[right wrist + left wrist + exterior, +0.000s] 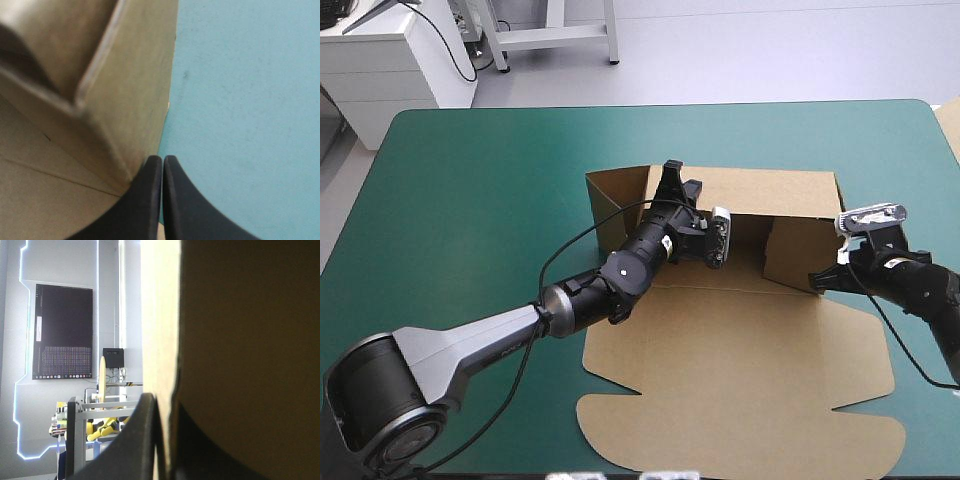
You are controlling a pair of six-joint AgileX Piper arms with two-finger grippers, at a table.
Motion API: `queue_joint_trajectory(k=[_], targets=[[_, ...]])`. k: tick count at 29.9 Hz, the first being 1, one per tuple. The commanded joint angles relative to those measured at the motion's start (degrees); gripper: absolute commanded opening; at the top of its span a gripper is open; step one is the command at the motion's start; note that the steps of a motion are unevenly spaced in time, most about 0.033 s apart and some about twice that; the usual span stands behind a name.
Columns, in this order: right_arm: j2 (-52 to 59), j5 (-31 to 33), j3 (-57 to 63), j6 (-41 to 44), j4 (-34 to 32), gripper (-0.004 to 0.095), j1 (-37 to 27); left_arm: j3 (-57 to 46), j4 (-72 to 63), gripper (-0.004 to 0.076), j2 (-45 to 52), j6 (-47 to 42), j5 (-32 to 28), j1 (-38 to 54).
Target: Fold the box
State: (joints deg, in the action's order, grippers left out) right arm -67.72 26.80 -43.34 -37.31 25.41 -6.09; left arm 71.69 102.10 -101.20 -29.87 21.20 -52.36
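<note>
Wrist views reveal left jaws clamping the box (250, 340), right jaws closed alongside.

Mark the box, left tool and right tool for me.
box (750, 350): high view, on the flat near panel.
left tool (672, 168): high view, fingertips at the back wall.
right tool (162, 159): right wrist view, where its fingertips meet.

Worktop (470, 200) is seen w/ bare stretches at its far, left & right sides; both far corners are rounded. Its teal-green cover (250, 100) is shown smooth & flat. A pale sheet edge (952, 125) is glimpsed by the far right corner.
</note>
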Motion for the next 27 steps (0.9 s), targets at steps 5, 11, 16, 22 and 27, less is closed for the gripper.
queue_joint_trajectory(k=[5,11,16,22,27], targets=[[1.5,0.7,-2.4,-8.2,1.0,0.0374,-0.4,-0.6,-2.7,-0.0008,1.0,-1.8,2.1,0.2],[1.6,3.5,-4.8,-9.4,0.7,0.0470,-0.4,-0.6,-2.7,-0.0008,1.0,-1.8,2.3,0.2],[1.6,7.4,-7.9,-9.6,-0.2,0.0470,-0.4,-0.6,-2.7,-0.0008,1.0,-1.8,3.1,0.2],[1.6,11.3,-8.9,-8.9,-2.2,0.0470,-0.4,-0.6,-2.7,-0.0008,1.0,-1.8,3.5,0.2],[1.6,12.7,-8.9,-8.1,-2.0,0.0470,-0.4,-0.6,-2.7,-0.0008,1.0,-1.8,3.5,0.2]])
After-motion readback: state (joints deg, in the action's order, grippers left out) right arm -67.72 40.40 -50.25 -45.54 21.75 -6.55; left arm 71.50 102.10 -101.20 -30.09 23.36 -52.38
